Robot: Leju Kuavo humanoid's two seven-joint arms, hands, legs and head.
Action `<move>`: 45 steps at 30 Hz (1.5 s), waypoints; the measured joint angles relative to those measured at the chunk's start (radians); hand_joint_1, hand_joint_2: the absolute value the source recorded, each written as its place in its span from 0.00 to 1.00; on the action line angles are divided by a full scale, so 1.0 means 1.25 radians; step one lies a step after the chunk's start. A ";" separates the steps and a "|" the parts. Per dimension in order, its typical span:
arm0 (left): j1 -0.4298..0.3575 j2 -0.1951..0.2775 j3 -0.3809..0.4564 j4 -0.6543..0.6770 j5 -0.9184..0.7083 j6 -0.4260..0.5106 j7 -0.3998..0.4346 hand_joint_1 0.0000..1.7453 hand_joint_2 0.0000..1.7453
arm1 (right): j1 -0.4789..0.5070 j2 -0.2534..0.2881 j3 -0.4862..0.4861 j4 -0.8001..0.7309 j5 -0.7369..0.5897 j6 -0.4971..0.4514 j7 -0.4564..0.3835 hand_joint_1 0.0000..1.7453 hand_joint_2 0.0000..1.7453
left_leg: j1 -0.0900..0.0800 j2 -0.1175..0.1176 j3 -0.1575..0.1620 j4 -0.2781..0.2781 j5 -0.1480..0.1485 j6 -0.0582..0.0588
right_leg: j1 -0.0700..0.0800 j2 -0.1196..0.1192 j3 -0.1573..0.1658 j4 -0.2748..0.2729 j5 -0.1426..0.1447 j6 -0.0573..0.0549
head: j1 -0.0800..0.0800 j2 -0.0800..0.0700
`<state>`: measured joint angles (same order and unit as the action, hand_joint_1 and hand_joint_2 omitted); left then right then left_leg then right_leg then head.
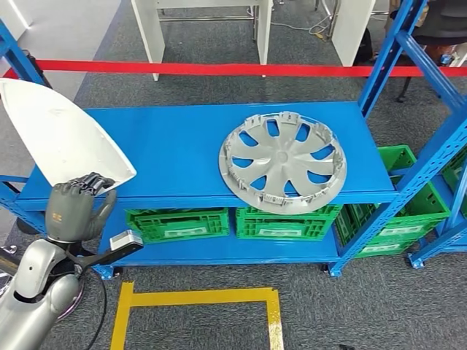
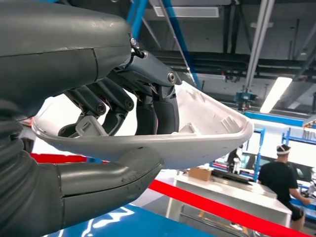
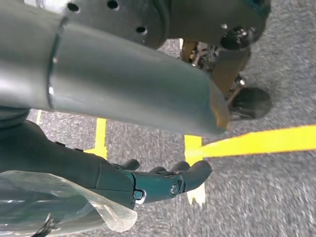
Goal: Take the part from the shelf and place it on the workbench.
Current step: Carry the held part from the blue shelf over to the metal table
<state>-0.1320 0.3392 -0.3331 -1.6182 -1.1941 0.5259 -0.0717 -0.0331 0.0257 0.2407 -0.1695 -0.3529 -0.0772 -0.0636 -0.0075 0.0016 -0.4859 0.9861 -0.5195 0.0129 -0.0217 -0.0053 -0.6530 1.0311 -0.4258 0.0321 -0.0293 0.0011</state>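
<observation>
White part: one, a curved shell, held up at the shelf's left end, seemingly lifted off the blue deck. Our left hand grips its near edge, fingers curled inside the hollow, thumb beneath; we judge that clamp keeps it level for carrying. One grey wheel cover lies flat on the shelf. Green crates below: four counted. Right hand hangs over the floor, fingers loosely extended, holding nothing.

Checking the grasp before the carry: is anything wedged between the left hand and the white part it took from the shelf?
Nothing visible. The left hand grips the white curved plastic part directly: dark fingers curl inside its hollow, and the grey thumb presses under its rim.
</observation>
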 joint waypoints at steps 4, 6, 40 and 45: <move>0.015 0.000 0.002 0.001 0.007 0.003 -0.004 1.00 1.00 | 0.001 0.000 0.001 0.001 0.003 -0.007 0.004 0.00 0.00 | -0.002 0.003 -0.038 -0.007 0.036 0.018 | 0.002 0.003 -0.039 0.133 -0.131 0.006 | 0.002 0.000; 0.027 0.003 0.004 0.001 0.011 0.006 -0.008 1.00 1.00 | 0.000 0.000 0.001 0.001 0.004 -0.011 0.007 0.00 0.00 | -0.007 0.003 -0.061 -0.003 0.052 0.020 | 0.005 0.003 -0.038 0.203 -0.146 0.004 | 0.002 0.000; 0.234 0.042 0.209 -0.103 0.084 0.071 -0.056 1.00 1.00 | -0.006 0.023 -0.019 0.002 -0.024 -0.014 0.043 0.00 0.00 | -0.006 0.000 -0.118 0.016 0.084 0.018 | 0.023 0.002 0.082 0.114 -0.115 -0.022 | 0.003 0.000; 0.228 0.036 0.219 -0.103 0.085 0.075 -0.060 1.00 1.00 | -0.014 0.022 -0.019 0.002 -0.025 -0.014 0.045 0.00 0.00 | -0.006 0.002 -0.141 0.013 0.127 0.003 | 0.033 0.003 0.187 -0.069 -0.122 -0.032 | 0.003 0.000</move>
<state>0.1524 0.3838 -0.0591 -1.7468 -1.0884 0.6196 -0.1466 -0.0501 0.0532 0.2167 -0.1675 -0.3838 -0.0941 -0.0076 -0.0152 0.0044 -0.6617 1.0030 -0.3612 0.0166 0.0192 -0.0019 -0.4193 0.9449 -0.5778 -0.0084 -0.0257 0.0011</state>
